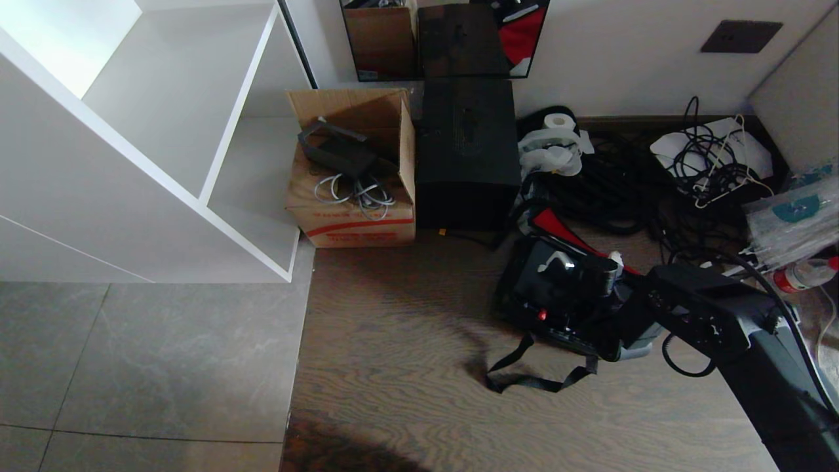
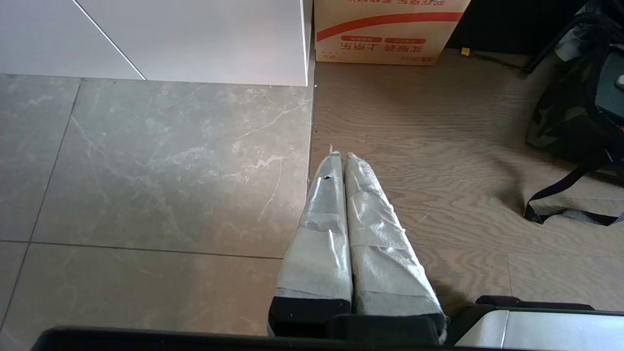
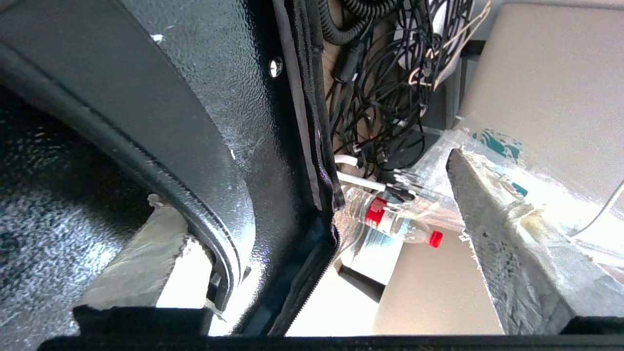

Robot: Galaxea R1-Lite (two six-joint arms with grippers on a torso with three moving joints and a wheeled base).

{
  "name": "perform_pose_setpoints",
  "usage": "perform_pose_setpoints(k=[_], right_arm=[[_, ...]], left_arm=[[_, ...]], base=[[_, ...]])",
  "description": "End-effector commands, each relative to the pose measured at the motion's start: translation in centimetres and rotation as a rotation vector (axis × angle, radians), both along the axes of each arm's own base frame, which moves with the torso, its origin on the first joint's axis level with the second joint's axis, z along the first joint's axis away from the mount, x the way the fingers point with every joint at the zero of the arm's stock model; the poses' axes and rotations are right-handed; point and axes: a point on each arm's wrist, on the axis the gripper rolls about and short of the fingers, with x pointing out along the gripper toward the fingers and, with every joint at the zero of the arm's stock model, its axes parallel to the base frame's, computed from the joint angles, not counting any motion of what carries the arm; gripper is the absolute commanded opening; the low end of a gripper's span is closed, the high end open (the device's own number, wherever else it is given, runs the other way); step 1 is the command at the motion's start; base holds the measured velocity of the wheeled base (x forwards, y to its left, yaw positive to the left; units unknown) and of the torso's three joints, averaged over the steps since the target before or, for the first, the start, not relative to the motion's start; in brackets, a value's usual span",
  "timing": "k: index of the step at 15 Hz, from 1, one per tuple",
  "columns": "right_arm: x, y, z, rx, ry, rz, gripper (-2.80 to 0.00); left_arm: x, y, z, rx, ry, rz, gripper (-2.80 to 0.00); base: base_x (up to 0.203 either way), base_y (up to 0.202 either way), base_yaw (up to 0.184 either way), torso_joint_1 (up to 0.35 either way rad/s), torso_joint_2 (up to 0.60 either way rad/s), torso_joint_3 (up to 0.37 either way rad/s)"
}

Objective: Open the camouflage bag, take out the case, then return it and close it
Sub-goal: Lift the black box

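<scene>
- Head view: camouflage bag [image 1: 557, 288] open on the wood floor beside the tall black box [image 1: 467, 154], red lining showing, case [image 1: 557, 298] inside. Right gripper [image 1: 606, 275] down at the bag.
- Left wrist view: left gripper [image 2: 340, 158] parked over the floor, jaws closed, empty.
- Right wrist view: jaws spread wide, one finger [image 3: 507, 234] outside the case's pebbled shell, gripping nothing. Likely rigid, weighty, slick; best taken by the handle.

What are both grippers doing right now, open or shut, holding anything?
Left gripper: shut, empty, parked above the floor.
Right gripper: jaws open at the camouflage bag, astride its black edge, not clamped on it.
</scene>
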Motion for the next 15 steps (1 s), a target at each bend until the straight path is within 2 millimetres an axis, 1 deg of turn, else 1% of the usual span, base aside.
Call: perform_pose_setpoints(k=[1,2,3,11,15], right_arm=[[-0.01,0.00,-0.29,-0.004,0.000,-0.004,0.00],[-0.04,0.00,-0.30,-0.006,0.006,-0.003,0.00],[-0.06,-0.01,-0.33,-0.009,0.015,-0.005,-2.80],[-0.19,0.05,-0.41,-0.003,0.014,-0.005,-2.80],[-0.22,0.04,-0.08,0.006,-0.015,-0.007,-2.80]], left_arm=[[0.00,0.00,0.01,0.000,-0.001,0.001,-2.80],[0.00,0.00,0.01,0.000,-0.001,0.000,-2.80],[0.00,0.00,0.01,0.000,-0.001,0.000,-2.80],[0.00,0.00,-0.01,0.000,0.000,0.000,-2.80],[0.00,0.00,-0.01,0.000,0.000,0.000,-2.80]], base=[[0.000,0.000,0.000,0.000,0.00,0.000],[0.000,0.000,0.000,0.000,0.00,0.000],[0.000,0.000,0.000,0.000,0.00,0.000],[0.000,0.000,0.000,0.000,0.00,0.000],[0.000,0.000,0.000,0.000,0.00,0.000]])
